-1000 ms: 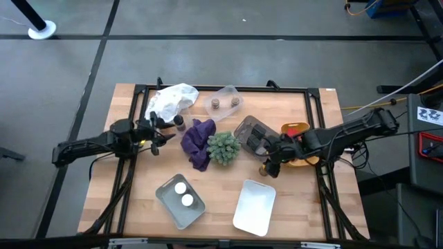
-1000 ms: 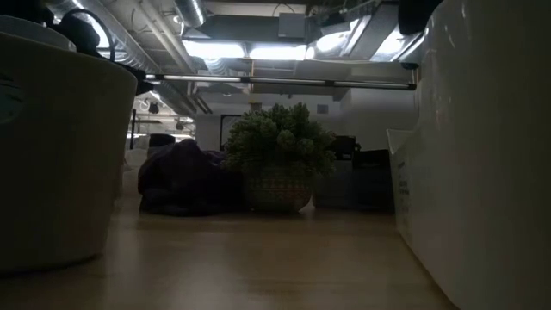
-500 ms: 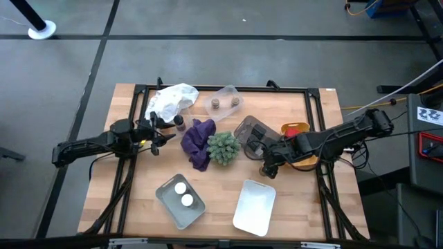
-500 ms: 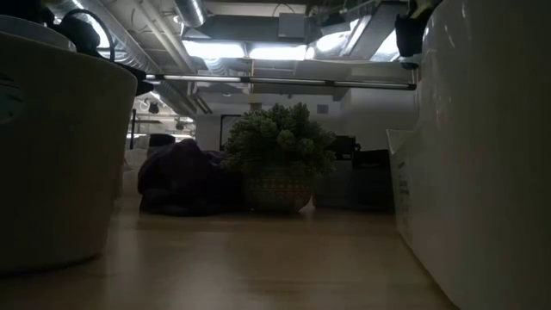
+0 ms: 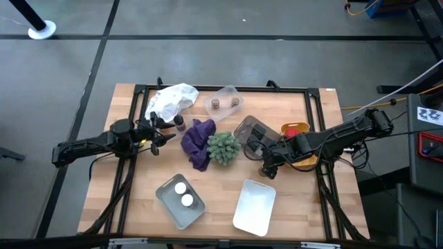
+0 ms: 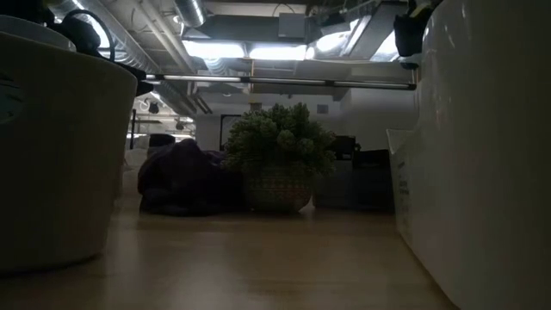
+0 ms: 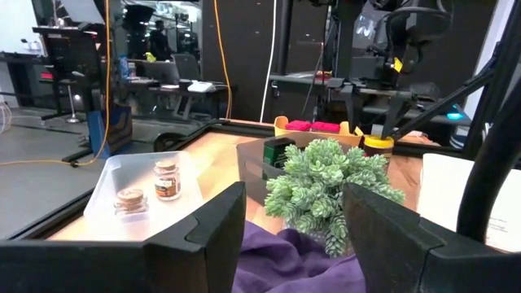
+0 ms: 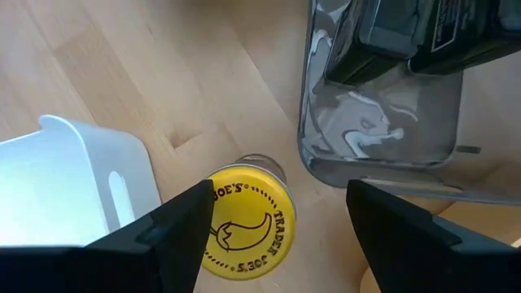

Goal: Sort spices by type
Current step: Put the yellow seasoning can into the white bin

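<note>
Wooden table (image 5: 138, 200) is carrying the sorting; the right gripper (image 8: 277, 213) is hanging with jaws wide over a yellow-capped jar (image 8: 243, 220), beside the white tray (image 5: 254, 205). Next it should probably descend and close. Left gripper (image 5: 160, 133) is waiting, half open and empty.

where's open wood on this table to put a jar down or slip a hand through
Bare wood runs along the near left, beside the grey tray below the left gripper. Another strip lies at the far right, past the clear tray. The middle is crowded: purple cloth, plant, dark bin and the right gripper above a yellow-lidded jar.
</note>
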